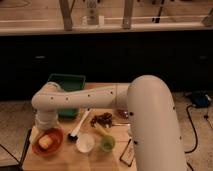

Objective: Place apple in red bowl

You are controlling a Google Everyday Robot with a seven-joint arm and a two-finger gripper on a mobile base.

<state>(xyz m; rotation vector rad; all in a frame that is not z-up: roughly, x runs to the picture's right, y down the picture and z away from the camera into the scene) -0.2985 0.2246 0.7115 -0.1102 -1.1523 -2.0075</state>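
One small yellowish-orange rounded apple (45, 142) sits inside the one shallow, round orange-red bowl (56, 146), low at the left of the frame, slightly left of the bowl's middle. The bowl rests on the pale wooden surface (60, 162) close to its left edge, leaving little room on that side. Directly above it the white arm bends downward; the gripper (46, 121) hangs just over the bowl's far rim, and I cannot tell how it is set. To the right lie one white-handled brush (80, 125), one small white bowl (84, 143) and one small green cup (107, 144). Behind these sits one dark reddish-brown cluster (101, 119), and further back one green rectangular bin (67, 82).
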